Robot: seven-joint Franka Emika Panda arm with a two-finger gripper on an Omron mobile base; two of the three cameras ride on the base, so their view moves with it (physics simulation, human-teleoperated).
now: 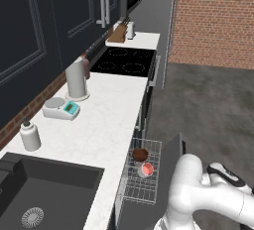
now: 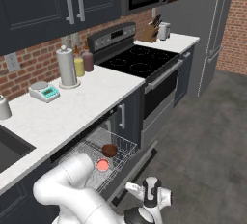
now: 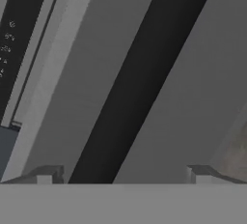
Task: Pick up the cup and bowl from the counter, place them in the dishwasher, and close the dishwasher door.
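A: Where do the cup and bowl sit?

B: Both lie in the pulled-out wire rack [image 1: 143, 174] of the dishwasher. The bowl [image 1: 140, 154] is the dark reddish-brown one, toward the cooktop side; the cup [image 1: 145, 169] shows its salmon inside just beside it, nearer the camera. The right base view matches: bowl [image 2: 109, 150], cup [image 2: 102, 165], rack [image 2: 103, 155].

A: Dishwasher door?

B: Partly raised, not fully closed. The dark panel [image 1: 171, 174] lies past the outer edge of the rack; in the right base view it is the tilted slab [image 2: 140, 162] below the rack's front.

A: Fingers?

B: In the hand view the two tips stand wide apart at the bottom, left one [image 3: 46, 175] and right one [image 3: 202, 175], nothing between them: released. Ahead of them are grey panels with a dark band running diagonally; I cannot tell which panel that is.

A: Arm?

B: White links low in front of the dishwasher, beside the door, in both base views.

A: The surface?

B: White marbled surface [image 1: 106, 120] carries a paper towel roll, a kitchen scale [image 1: 62, 108] and a soap bottle [image 1: 30, 136] beside the black sink [image 1: 44, 194].
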